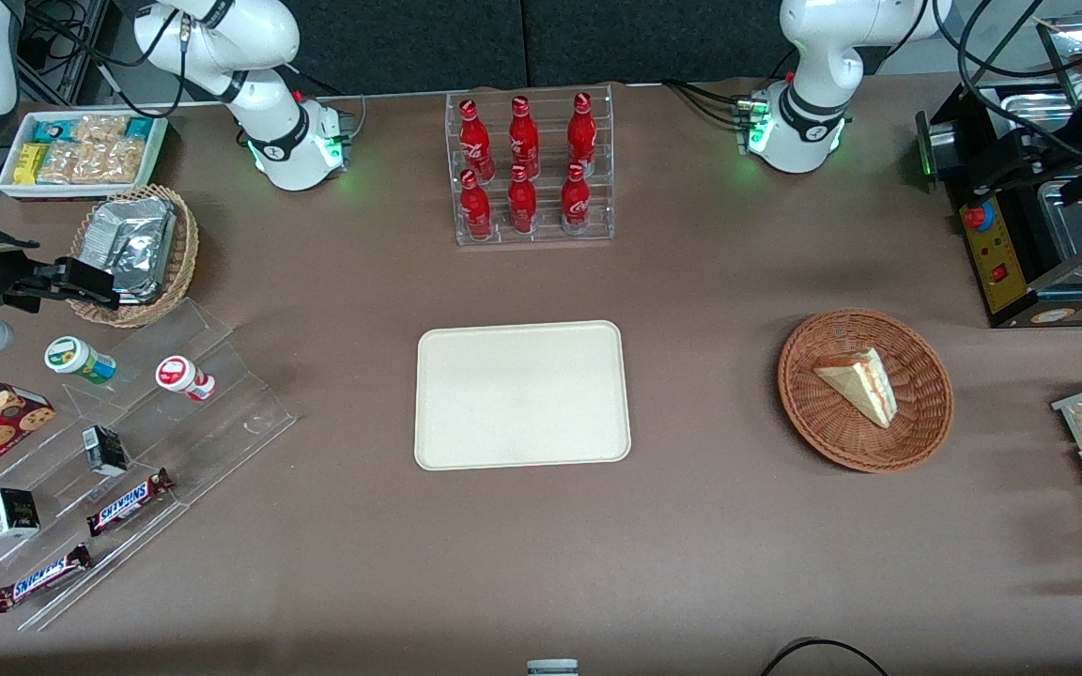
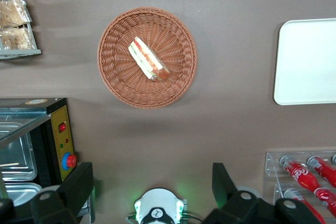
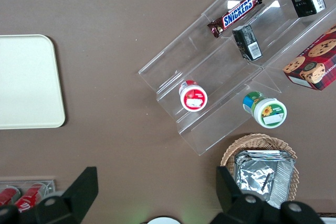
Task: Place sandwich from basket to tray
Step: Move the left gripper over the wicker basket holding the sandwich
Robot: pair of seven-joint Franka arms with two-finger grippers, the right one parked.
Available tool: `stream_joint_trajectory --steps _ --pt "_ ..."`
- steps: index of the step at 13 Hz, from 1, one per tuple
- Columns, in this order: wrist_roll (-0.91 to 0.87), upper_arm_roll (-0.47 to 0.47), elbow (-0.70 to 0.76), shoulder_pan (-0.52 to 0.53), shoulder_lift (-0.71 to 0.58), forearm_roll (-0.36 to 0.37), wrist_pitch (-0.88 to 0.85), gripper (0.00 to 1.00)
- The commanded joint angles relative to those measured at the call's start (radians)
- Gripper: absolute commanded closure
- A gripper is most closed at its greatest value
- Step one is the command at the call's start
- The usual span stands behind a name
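Pincer [image 2: 152, 182] wide open, empty, high above basket [image 2: 147, 57] — sandwich [image 2: 149, 59] probably soft, light; best gripped gently across bread faces.

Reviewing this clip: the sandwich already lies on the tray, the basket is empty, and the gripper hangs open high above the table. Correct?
Not quite. In the front view the sandwich lies in the basket, and the tray is bare. The gripper does hang open high above the table, as the left wrist view shows.

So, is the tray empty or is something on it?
Empty: the tray shows bare cream surface; the sandwich lies in the basket. The hand is open, high above.
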Motion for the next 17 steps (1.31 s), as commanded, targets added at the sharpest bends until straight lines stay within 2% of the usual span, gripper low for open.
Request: stream_joint_trajectory --steps 1,4,7,9,11,13,15,17 --pt "0.026 0.015 0.016 -0.008 -0.006 0.011 -0.024 0.00" --pt "0.016 0.017 0.005 -0.007 0.012 0.013 -0.014 0.00" --pt "-0.083 0.017 -0.016 -0.005 0.080 0.069 0.041 0.00" --pt "-0.163 0.017 -0.136 -0.005 0.071 0.073 0.167 0.00" --pt "-0.330 0.017 -0.263 -0.005 0.070 0.079 0.297 0.00" --pt "-0.393 0.017 -0.367 0.001 0.069 0.088 0.420 0.00" --pt "-0.534 0.017 -0.520 0.006 0.063 0.091 0.619 0.00" --pt "-0.596 0.017 -0.675 0.050 0.029 0.091 0.793 0.00"
